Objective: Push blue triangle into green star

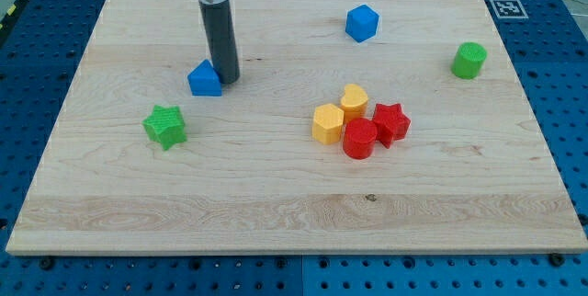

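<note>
The blue triangle (204, 79) lies on the wooden board in the upper left part of the view. The green star (165, 126) lies below and to the left of it, a short gap apart. My tip (227, 79) stands at the blue triangle's right side, touching or nearly touching it. The dark rod rises from there to the view's top edge.
A blue hexagon block (362, 23) lies at the upper middle right. A green cylinder (469, 60) lies at the far right. A cluster at the centre right holds a yellow heart-like block (355, 101), a yellow hexagon (328, 122), a red cylinder (359, 138) and a red star (390, 121). The board's edge (294, 252) runs along the bottom.
</note>
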